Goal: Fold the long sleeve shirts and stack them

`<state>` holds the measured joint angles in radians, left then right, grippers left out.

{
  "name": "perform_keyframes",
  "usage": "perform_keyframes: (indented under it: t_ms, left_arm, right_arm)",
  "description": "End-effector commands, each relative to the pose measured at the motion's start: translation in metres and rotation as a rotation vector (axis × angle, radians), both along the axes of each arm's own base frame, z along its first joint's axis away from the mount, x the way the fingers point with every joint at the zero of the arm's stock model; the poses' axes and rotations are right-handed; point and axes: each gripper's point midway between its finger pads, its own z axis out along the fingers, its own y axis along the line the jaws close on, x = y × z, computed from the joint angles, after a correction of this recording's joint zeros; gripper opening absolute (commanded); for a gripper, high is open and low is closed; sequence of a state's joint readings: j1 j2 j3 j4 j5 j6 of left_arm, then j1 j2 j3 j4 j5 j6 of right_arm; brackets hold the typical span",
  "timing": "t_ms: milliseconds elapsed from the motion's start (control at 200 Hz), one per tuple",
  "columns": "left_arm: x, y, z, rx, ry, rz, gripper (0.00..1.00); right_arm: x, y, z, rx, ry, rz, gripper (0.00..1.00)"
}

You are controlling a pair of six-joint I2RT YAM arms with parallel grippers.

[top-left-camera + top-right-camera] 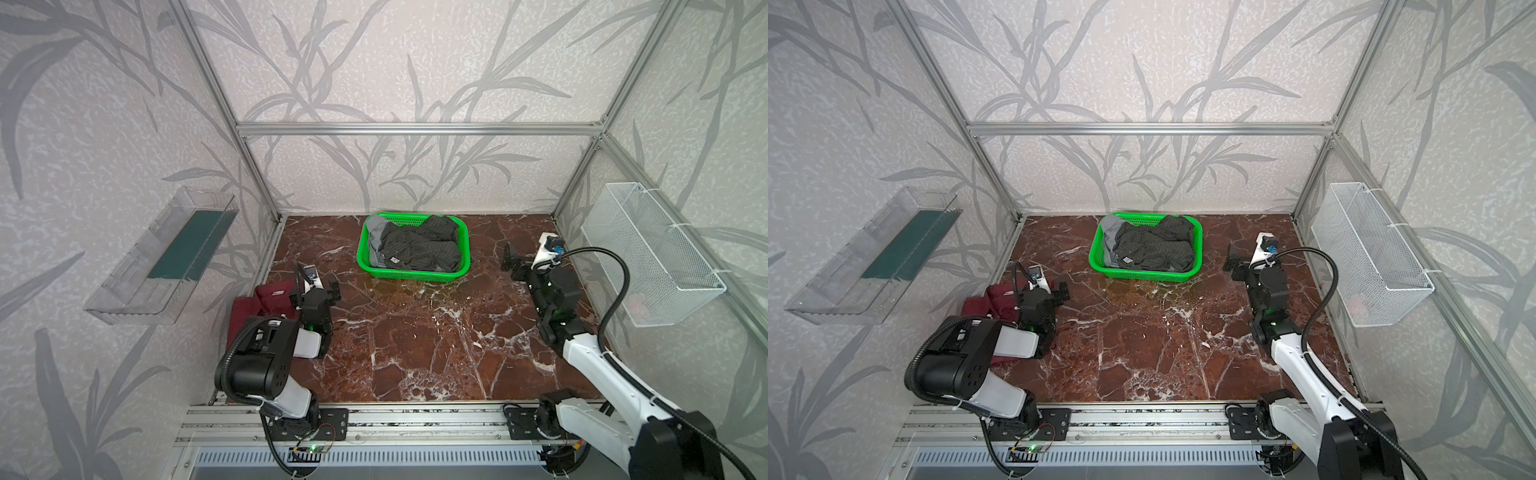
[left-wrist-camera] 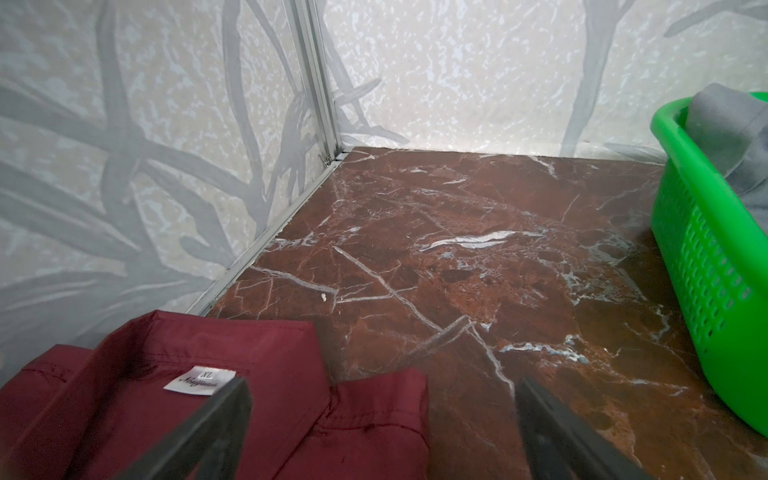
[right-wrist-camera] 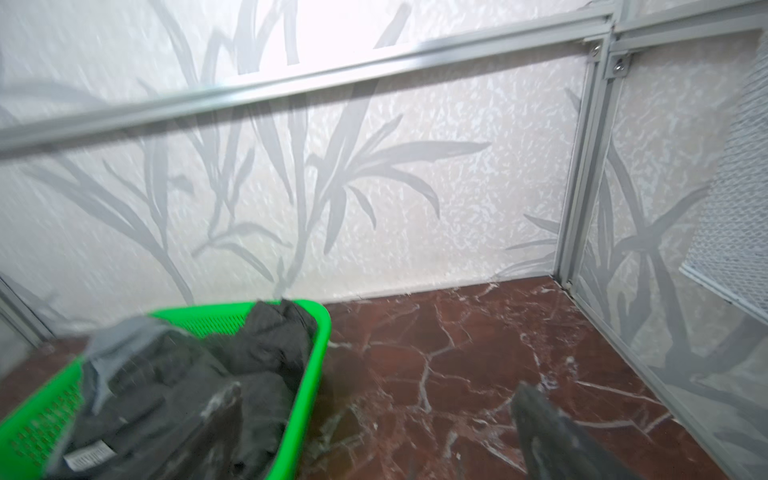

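1. Fabric nearest the front is the dark red shirt (image 1: 266, 297) (image 1: 990, 299) (image 2: 166, 415). It is plain, smooth and slightly glossy, and it lies on the left edge of the desk (image 1: 415, 353) against the side wall. Its collar points to the far side, and a white neck label (image 2: 199, 379) reads XL.
2. In both top views the left arm hides the near part of this shirt.
3. The left hand (image 1: 328, 286) (image 1: 1061, 291) (image 2: 382, 388) is at the shirt's far right corner, with its fingers wide apart and nothing between them. In the left wrist view one finger (image 2: 224, 415) overlaps the collar and the other is over bare marbled desk. I cannot tell whether it touches the cloth.
4. The right hand (image 1: 510, 259) (image 1: 1231, 257) (image 3: 378, 392) is further back on the right side, also spread wide and empty. It is just beside the right end of the green basket (image 1: 415, 277) (image 1: 1142, 275) (image 2: 706, 270) (image 3: 322, 332).
5. The charcoal-grey shirt (image 1: 419, 249) (image 1: 1154, 248) (image 3: 187, 395) lies crumpled in that basket, near the middle of the back wall. It has thin pale pinstripes, and a small label faces up on its near side.
6. A paler grey patch of cloth (image 1: 374, 237) (image 2: 723, 124) shows at the basket's left end. I cannot tell whether it belongs to the same shirt.
7. The right wrist view is blurred; there one finger overlaps the charcoal heap.
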<state>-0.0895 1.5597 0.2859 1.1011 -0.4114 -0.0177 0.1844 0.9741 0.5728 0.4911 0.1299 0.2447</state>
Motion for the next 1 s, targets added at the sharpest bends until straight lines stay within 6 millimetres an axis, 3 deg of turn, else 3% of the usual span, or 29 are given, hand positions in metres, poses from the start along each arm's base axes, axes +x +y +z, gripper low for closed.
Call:
perform_keyframes:
  t_ms: [0,160,240,395,490,565,655,800,995]
  left_arm:
    - [0.000,0.004,0.014,0.023,-0.050,0.021,0.99]
    - [0.006,-0.001,0.036,0.040,0.041,0.014,0.99]
    - [0.003,-0.002,0.055,0.039,0.002,0.021,0.99]
    - [-0.019,0.010,0.129,-0.138,-0.296,0.146,0.99]
    - [-0.040,0.025,0.154,-0.378,-0.382,0.249,0.99]
    - [-0.046,0.015,0.172,-0.457,-0.413,0.163,0.99]
    - [-0.055,0.013,0.183,-0.516,-0.445,0.137,0.99]
    - [-0.056,-0.005,0.187,-0.556,-0.272,0.055,0.99]
    - [-0.059,-0.037,0.184,-0.545,-0.082,-0.104,0.99]
  right_arm:
    - [-0.009,0.026,-0.022,0.132,0.122,0.152,0.99]
    - [-0.007,0.040,-0.025,0.176,0.077,0.234,0.99]
    - [-0.004,0.051,-0.021,0.227,0.081,0.288,0.99]
    - [0.000,0.076,-0.015,0.276,0.185,0.375,0.99]
    - [0.002,0.099,-0.019,0.266,0.301,0.429,0.99]
    - [0.003,0.123,-0.026,0.188,0.412,0.478,0.99]
    - [0.004,0.153,-0.035,0.060,0.517,0.524,0.99]
    - [0.014,0.193,-0.057,-0.022,0.657,0.585,0.99]
    - [0.041,0.217,-0.092,-0.149,0.809,0.545,1.00]
